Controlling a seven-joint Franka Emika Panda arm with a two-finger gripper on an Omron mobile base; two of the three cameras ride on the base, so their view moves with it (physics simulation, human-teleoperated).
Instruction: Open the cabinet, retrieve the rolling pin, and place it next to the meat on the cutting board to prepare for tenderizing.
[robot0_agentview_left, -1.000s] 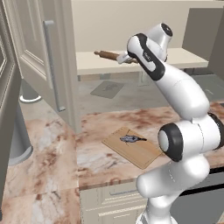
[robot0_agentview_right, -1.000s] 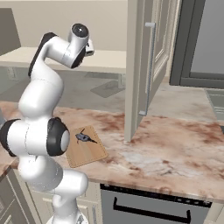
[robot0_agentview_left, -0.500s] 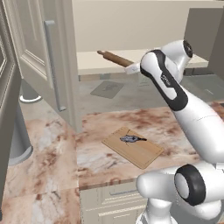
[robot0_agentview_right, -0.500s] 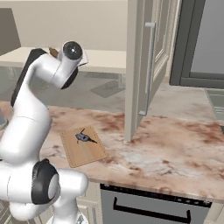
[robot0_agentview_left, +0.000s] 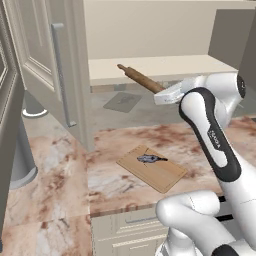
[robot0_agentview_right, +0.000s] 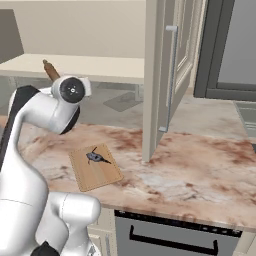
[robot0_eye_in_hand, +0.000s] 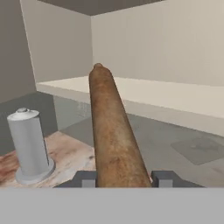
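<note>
My gripper (robot0_agentview_left: 169, 94) is shut on one end of the brown wooden rolling pin (robot0_agentview_left: 139, 78), which is held in the air in front of the cabinet's pale shelf (robot0_agentview_left: 165, 66). The pin sticks out up and to the left. In the hand view the rolling pin (robot0_eye_in_hand: 112, 131) runs straight away from the gripper (robot0_eye_in_hand: 124, 179), with a dark fingertip (robot0_eye_in_hand: 85, 178) on each side. The cabinet door (robot0_agentview_left: 54, 65) stands open at the left. Below, the tan cutting board (robot0_agentview_left: 152, 168) lies on the marble counter with the small grey-blue meat (robot0_agentview_left: 149, 159) on it. In the right base view, the pin's tip (robot0_agentview_right: 50, 70) pokes out behind the arm.
A grey reflection of the cutting board shows in the glossy wall at the back of the counter under the shelf. A grey canister (robot0_eye_in_hand: 28, 146) stands on the counter at the left. The other open cabinet door (robot0_agentview_right: 167, 75) hangs over the counter (robot0_agentview_right: 200, 170) to the right of the board (robot0_agentview_right: 95, 167).
The arm has swung back toward the base, drawing the rolling pin off the shelf and a little right and down. The grip has not changed.
</note>
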